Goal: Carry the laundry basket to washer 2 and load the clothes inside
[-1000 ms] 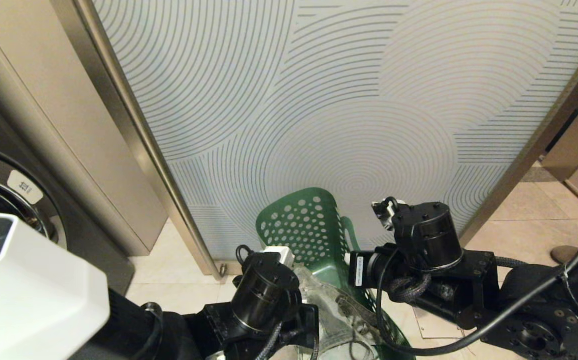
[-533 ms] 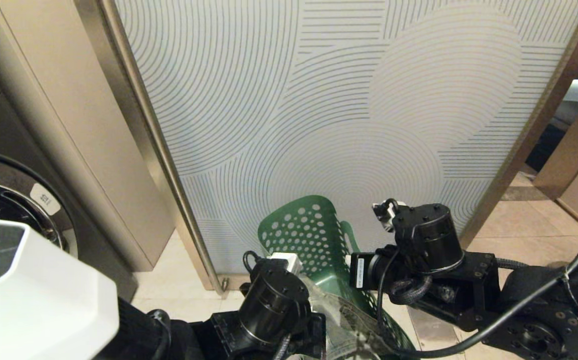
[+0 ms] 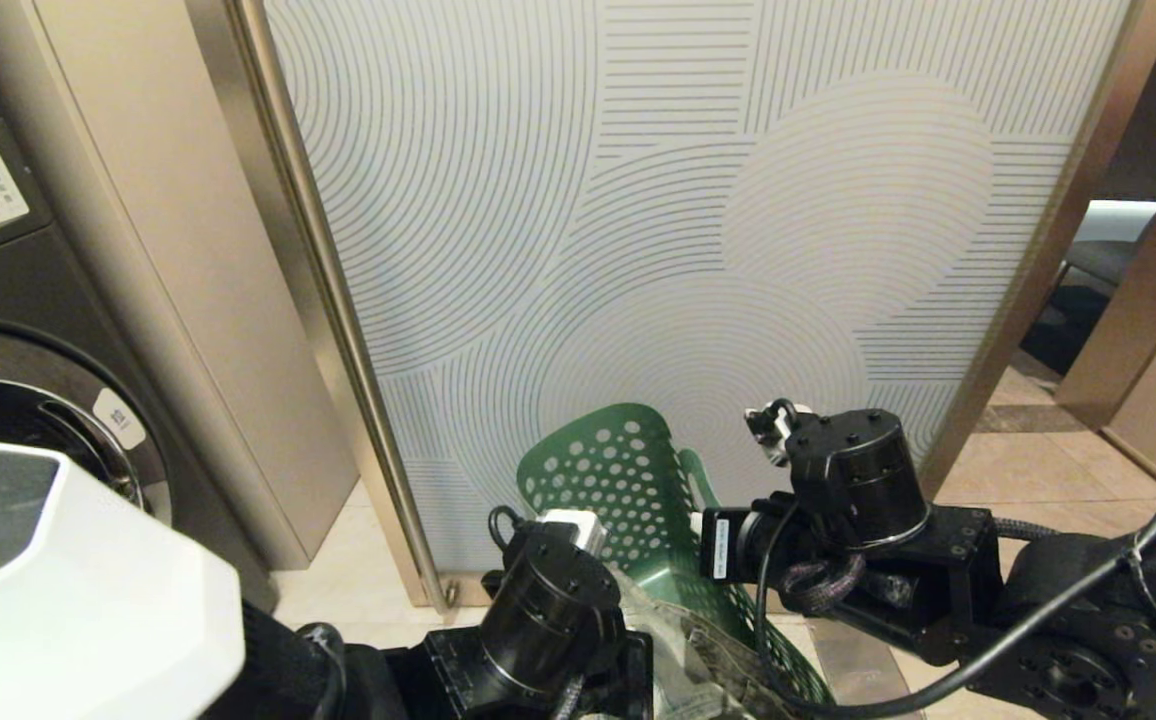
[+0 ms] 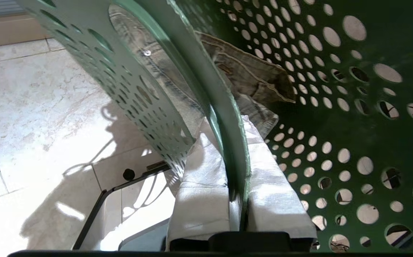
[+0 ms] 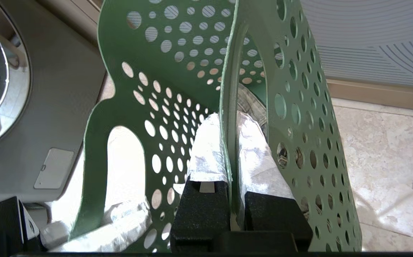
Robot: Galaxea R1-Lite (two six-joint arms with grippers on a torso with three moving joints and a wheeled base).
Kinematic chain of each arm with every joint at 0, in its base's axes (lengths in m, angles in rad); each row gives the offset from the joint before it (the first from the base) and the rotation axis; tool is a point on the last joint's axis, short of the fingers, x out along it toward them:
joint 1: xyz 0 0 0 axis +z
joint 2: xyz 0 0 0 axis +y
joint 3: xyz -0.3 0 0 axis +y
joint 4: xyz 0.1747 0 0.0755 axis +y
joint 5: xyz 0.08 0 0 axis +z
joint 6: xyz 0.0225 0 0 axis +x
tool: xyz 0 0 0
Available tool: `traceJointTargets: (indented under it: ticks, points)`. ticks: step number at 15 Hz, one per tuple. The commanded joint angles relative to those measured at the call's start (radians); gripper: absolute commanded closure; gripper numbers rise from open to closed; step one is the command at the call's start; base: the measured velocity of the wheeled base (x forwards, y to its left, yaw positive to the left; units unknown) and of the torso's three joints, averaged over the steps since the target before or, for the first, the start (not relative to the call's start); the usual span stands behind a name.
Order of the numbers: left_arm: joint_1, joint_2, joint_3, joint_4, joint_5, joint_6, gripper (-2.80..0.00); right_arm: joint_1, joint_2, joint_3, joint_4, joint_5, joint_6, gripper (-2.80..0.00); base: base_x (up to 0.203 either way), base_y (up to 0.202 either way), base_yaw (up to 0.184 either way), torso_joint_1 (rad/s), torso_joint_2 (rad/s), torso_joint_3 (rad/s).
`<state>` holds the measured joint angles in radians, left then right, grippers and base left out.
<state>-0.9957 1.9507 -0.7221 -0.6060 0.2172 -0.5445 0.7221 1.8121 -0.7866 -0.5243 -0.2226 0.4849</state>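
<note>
Laundry basket [image 3: 628,480], carried between two arms, before a patterned panel [image 3: 698,200].
Left gripper [image 4: 233,171] and right gripper [image 5: 232,142] each clamped tight on a rim wall; clothes [image 4: 249,71] inside; washer [image 3: 28,400] at left.

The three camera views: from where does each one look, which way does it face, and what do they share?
Head view: from the robot's head, forward and down at a line-patterned panel; both arms show, carrying the dark green perforated plastic laundry basket.
Left wrist view: behind the left gripper, shut on the basket's rim; faded grey-green garment inside.
Right wrist view: behind the right gripper, shut on the opposite rim; a dark grey washer beyond.
Shared: the basket appears in all three.
</note>
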Motion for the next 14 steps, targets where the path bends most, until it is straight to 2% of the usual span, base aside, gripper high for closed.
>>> traceJointTargets:
  ticks: [1,6,14]
  points:
    - [0.000,0.005,0.001,-0.003,0.002,-0.003,0.00,0.000,0.001,-0.004,0.017,-0.001,0.003,0.00,0.000,0.000,0.000,0.002,0.00,0.031]
    - [-0.007,0.005,-0.003,-0.005,0.002,-0.002,0.00,0.000,-0.020,-0.003,0.138,-0.002,-0.013,0.00,0.000,0.000,0.000,0.000,0.00,0.000]
    - [-0.009,-0.001,-0.002,-0.003,0.010,-0.002,0.00,0.000,-0.027,0.004,0.147,0.002,-0.025,0.00,0.000,0.000,0.000,0.000,0.00,0.000]
